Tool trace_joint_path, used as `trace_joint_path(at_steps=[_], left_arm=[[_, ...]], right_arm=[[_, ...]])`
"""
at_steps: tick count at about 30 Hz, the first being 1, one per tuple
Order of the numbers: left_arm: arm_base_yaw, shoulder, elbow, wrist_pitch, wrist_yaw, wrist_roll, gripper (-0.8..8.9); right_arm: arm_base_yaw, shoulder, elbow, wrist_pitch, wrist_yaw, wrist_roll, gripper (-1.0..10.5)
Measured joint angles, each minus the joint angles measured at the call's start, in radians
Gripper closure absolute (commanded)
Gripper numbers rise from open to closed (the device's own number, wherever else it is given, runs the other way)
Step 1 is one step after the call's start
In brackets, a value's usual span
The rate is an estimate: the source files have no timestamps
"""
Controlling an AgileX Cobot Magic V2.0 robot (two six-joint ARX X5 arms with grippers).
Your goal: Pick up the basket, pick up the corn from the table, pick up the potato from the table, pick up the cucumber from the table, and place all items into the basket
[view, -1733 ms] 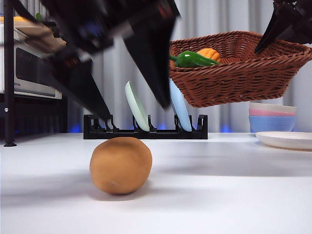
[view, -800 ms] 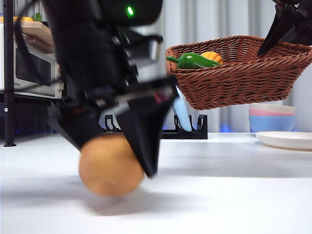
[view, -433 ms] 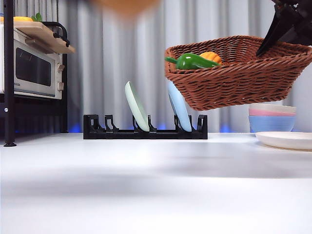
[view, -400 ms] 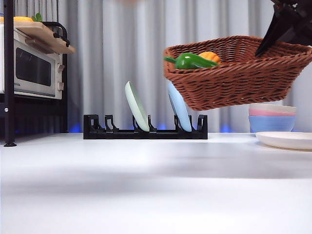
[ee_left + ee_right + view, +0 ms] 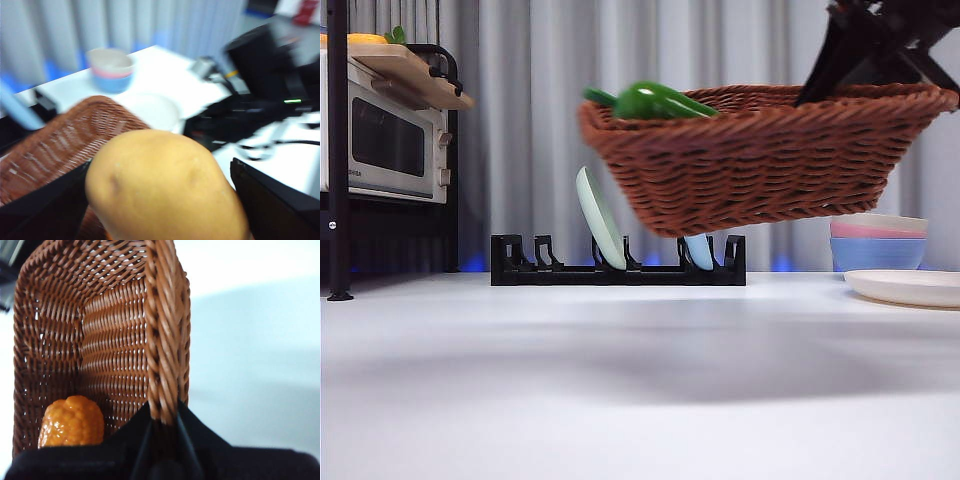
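White table (image 5: 640, 380): right tool (image 5: 162, 427) pinching raised basket (image 5: 770, 160); left tool (image 5: 160, 200) clamping potato (image 5: 165, 190).

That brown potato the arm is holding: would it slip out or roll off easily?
The potato looks smooth and rounded, so it could probably slip if gripped loosely; here the left gripper has a jaw on each side. Its egg shape suggests it would roll once dropped into the basket. It shows no denting, so it is likely stiff.
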Motion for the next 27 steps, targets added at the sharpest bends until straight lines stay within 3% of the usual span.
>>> trace_joint_path(at_steps=[10,12,15,16,27], left_arm=[[0.147,0.219,-0.001,-0.028,-0.043,0.010,8.02],[0.158,0.243,-0.002,-0.055,-0.043,0.011,6.72],[0.167,0.260,-0.003,-0.091,-0.042,0.011,3.31],[0.168,0.261,-0.004,-0.096,-0.042,0.011,2.91],[0.169,0.175,-0.004,-0.065,-0.042,0.011,2.90]], right_arm=[[0.106,0.000,0.000,-0.042,0.000,0.000,9.6],[0.106,0.000,0.000,-0.043,0.000,0.000,9.6],[0.106,0.000,0.000,-0.043,0.000,0.000,9.6],[0.106,0.000,0.000,-0.043,0.001,0.000,9.6],[0.106,0.013,0.000,-0.033,0.050,0.003,9.6]])
